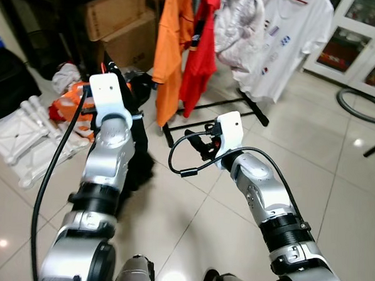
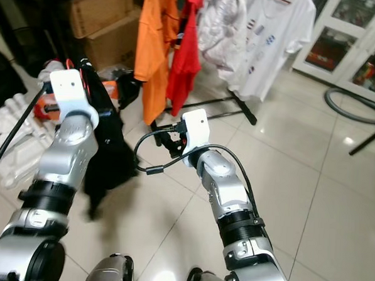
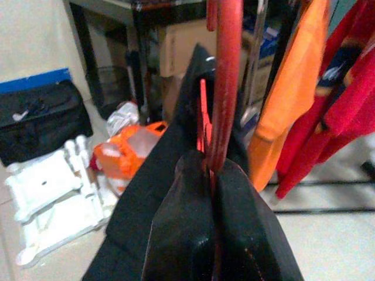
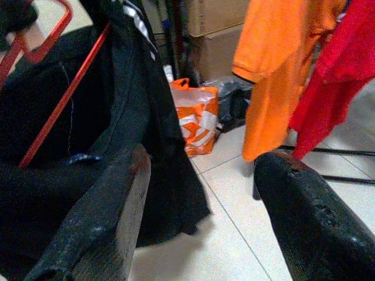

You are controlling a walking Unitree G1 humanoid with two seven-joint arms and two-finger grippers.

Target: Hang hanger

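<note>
White plastic pieces point(image 1: 24, 138): on the floor tiles at 9 o'clock, beside a black bag point(image 3: 41, 120).
Left pincer point(image 3: 214, 234): raised at 10 o'clock, pressed together on the red hanger point(image 3: 222, 88), which rises upright between its fingers.
Red hanger: in the left pincer, carrying a black garment point(image 2: 108, 152) that hangs down beside the left arm.
Orange-and-white bag point(image 4: 196, 120): on the floor behind the black garment, below cardboard boxes point(image 1: 121, 27).
Orange shirt point(image 1: 173, 51): hanging at 12 o'clock on the clothes rack point(image 1: 214, 110), touching a red shirt point(image 1: 201, 50).
Right pincer point(image 4: 202, 211): held at centre, fingers spread wide, pinching nothing; the black garment lies just beside one finger.
White T-shirt point(image 1: 287, 39): on the rack at 1 o'clock; small coloured prints, writing too small to read.
Grey hose point(image 1: 359, 105): on the floor at 3 o'clock.
</note>
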